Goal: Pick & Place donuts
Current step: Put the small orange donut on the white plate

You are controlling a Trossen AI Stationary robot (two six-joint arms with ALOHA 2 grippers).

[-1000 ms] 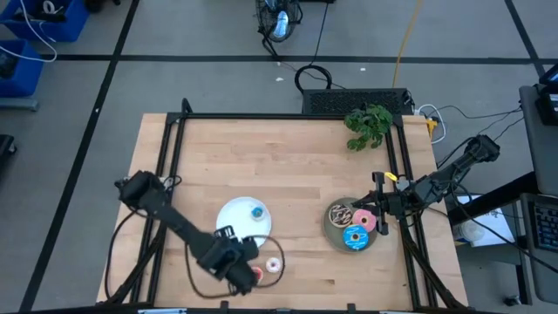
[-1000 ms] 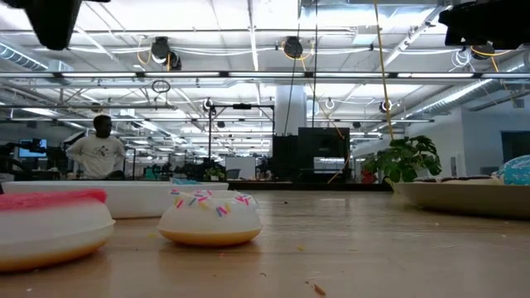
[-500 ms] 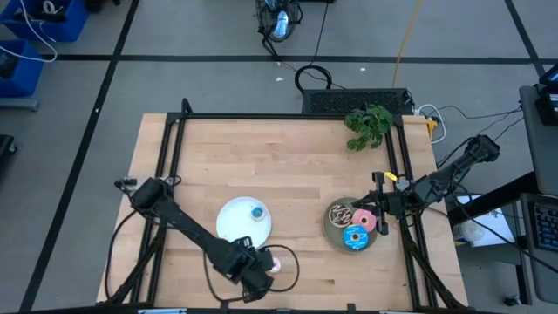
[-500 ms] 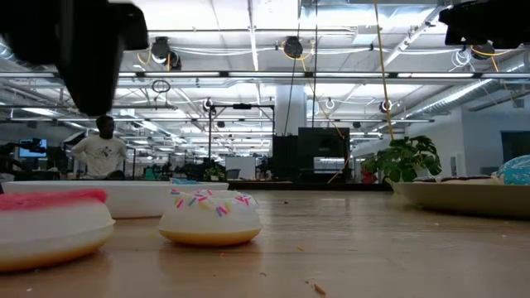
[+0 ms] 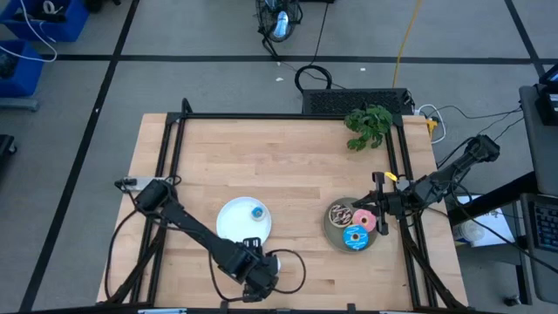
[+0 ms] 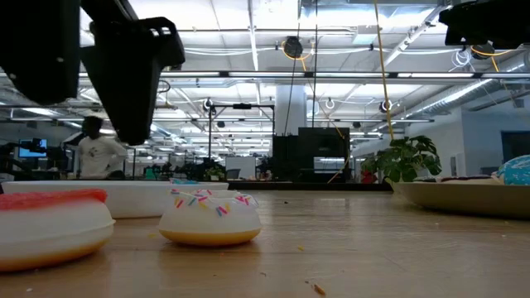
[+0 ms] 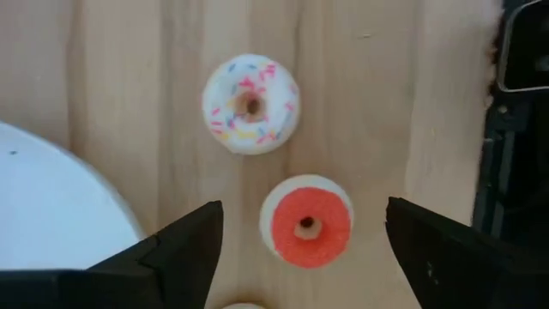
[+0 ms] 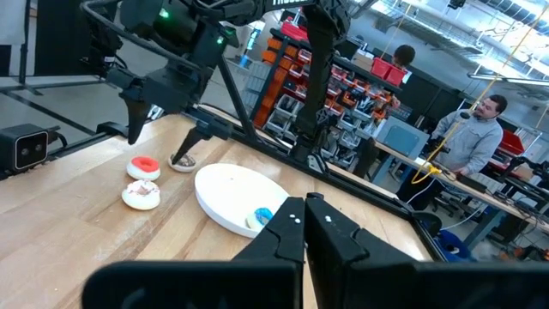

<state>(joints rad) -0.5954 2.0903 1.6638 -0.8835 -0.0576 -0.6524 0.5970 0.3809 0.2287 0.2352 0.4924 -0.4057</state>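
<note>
A wooden table (image 5: 288, 174) seen from above, with two dark robot arms. The left claw (image 7: 300, 249) hangs over the table's near edge, its two fingers spread wide, one on each side of a tiny red donut (image 7: 307, 225) that lies on the wood below it. The fingers do not touch the donut. Just beyond the red one lies a tiny white donut with coloured sprinkles (image 7: 250, 104), apart from it. A sliver of a third small donut shows at the very edge of the left wrist view, too little to tell its colour.

A round white plate (image 5: 237, 218) sits just beside these, holding one tiny blue donut (image 5: 257, 211).

Well apart, near the right side of the table, a round grey plate (image 5: 332, 229) holds three larger donuts: a chocolate one with white drizzle (image 5: 340, 214), a pink one (image 5: 364, 220) and a blue one (image 5: 354, 236). The right claw (image 8: 305, 225) hovers beside that plate, its fingers pressed together with nothing between them.

A green leafy plant (image 5: 368, 124) stands at the table's far right corner. In the room behind, the right wrist view shows shelving and two people (image 8: 476, 137).
</note>
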